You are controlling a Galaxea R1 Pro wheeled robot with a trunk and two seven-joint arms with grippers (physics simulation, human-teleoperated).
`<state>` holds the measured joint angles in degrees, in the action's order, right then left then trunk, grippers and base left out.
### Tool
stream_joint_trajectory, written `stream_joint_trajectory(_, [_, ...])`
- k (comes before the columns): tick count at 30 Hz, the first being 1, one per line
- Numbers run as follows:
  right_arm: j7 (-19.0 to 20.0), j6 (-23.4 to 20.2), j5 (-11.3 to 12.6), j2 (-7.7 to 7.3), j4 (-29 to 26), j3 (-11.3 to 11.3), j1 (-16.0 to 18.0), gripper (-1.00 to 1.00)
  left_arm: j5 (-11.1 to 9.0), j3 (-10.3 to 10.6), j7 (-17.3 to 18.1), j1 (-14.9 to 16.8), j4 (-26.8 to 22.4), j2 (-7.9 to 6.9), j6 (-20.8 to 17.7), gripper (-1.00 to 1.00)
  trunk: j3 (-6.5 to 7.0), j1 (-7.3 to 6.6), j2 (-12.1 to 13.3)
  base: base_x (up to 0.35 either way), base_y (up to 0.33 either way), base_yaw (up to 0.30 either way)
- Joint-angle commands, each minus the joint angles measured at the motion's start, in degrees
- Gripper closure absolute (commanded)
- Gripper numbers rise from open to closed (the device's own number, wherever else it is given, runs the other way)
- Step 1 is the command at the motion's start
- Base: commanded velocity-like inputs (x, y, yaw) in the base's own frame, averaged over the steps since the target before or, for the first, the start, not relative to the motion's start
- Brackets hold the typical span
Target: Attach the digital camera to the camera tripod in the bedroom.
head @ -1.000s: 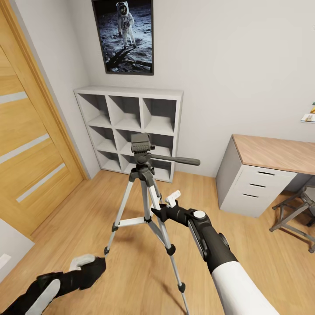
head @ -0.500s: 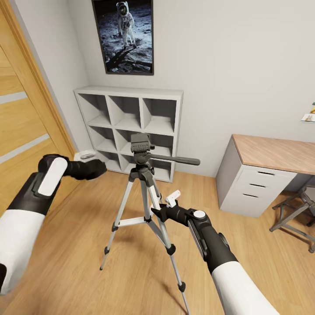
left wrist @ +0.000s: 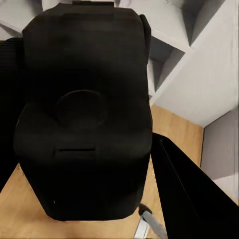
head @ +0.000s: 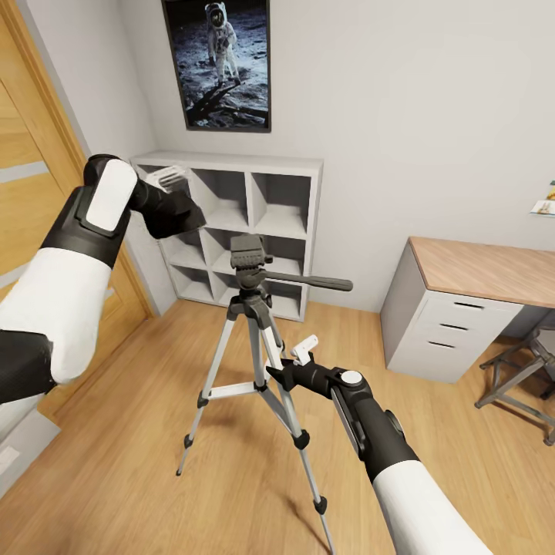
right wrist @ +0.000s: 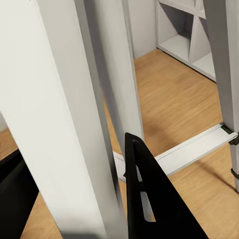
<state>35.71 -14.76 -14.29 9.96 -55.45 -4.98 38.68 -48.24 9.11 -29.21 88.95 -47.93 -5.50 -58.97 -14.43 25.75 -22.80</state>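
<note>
Digital camera (left wrist: 84,114): black compact body, held between the fingers of the left gripper (head: 176,202), which are closed on it. In the left wrist view its dark casing with a round raised disc fills most of the frame. In the head view it sits up and to the left of the tripod head, in front of the upper shelf cubes, not touching the tripod.

Camera tripod (head: 250,324): stands upright on the wood floor (head: 231,478), three silver legs spread, black feet down. Black head on top, bare, with the long pan handle (head: 308,282) pointing toward the desk side.

Right gripper (head: 297,362): low on the tripod, at the legs below the head. In the right wrist view a pale silver leg (right wrist: 59,124) lies between its black fingers (right wrist: 149,199), fingers closed around the leg.

Left arm: raised, white forearm and black wrist at the head view's left.

Surroundings: white cube shelf (head: 231,223) behind the tripod against the pale wall; astronaut poster (head: 220,62) above it; wooden door (head: 38,216) at the left; wood-topped grey desk (head: 470,301) with drawers at the right; part of a chair frame (head: 524,378) beside the desk.
</note>
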Motion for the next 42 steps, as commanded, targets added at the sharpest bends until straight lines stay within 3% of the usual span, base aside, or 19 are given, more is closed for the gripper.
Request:
stream_joint_trajectory(1, [0.24, -0.27, -0.09, 0.04, -0.13, 0.06, 0.04, 1.00, -0.15, 0.26, -0.70, 0.74, 0.31, 0.40, -0.22, 1.00, -0.12, 0.03, -0.12, 0.000, 0.000, 0.000])
stream_joint_trajectory(4, [0.24, -0.37, -0.12, 0.04, -0.11, 0.03, 0.03, 1.00, -0.24, 0.28, -1.17, 5.55, 3.16, 3.25, -0.27, 1.00, -0.12, 0.03, -0.12, 0.000, 0.000, 0.000])
stream_joint_trajectory(11, [0.24, -0.44, -0.34, 0.04, -0.07, -0.03, 0.02, 1.00, -0.01, 0.29, -1.45, 9.26, 6.80, 6.98, -0.38, 1.00, -0.12, 0.03, -0.12, 0.000, 0.000, 0.000])
stream_joint_trajectory(22, [0.24, -0.27, -0.44, 0.04, -0.10, -0.01, 0.01, 1.00, -0.50, 0.17, -1.54, 9.48, 4.39, 8.10, -0.25, 1.00, -0.12, 0.03, -0.12, 0.000, 0.000, 0.000])
stream_joint_trajectory(42, [0.24, -0.20, -0.53, 0.04, -0.10, -0.10, 0.00, 1.00, -0.51, 0.33, -2.72, 9.41, 4.87, 9.33, 1.36, 1.00, -0.12, 0.03, -0.12, 0.000, 0.000, 0.000])
